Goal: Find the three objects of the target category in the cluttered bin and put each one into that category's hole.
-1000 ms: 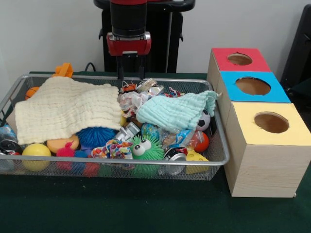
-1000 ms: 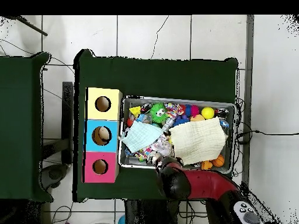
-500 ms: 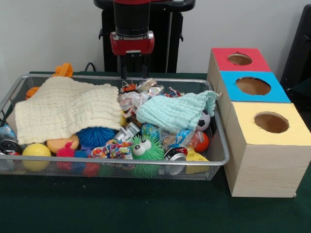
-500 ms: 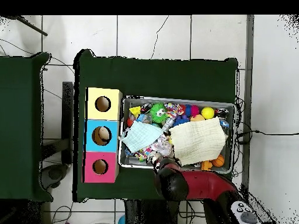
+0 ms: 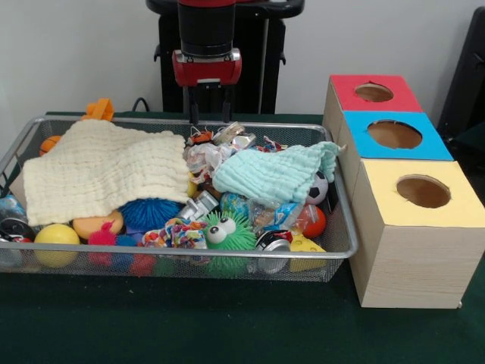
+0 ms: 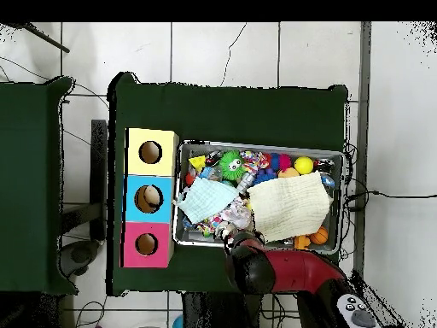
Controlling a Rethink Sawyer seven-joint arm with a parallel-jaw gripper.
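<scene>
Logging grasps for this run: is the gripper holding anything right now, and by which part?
Nothing is held: the gripper hangs open and empty above the bin's far rim.

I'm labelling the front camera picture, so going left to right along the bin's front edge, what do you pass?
Yellow ball → pink spiky toy → green fuzzy toy with googly eyes → red ball → yellow-topped box.

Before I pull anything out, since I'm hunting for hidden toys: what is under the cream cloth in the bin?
Poking out from under the cream cloth along its near edge are a blue spiky ball and an orange toy. Whatever lies beneath its middle is covered and cannot be seen.
</scene>
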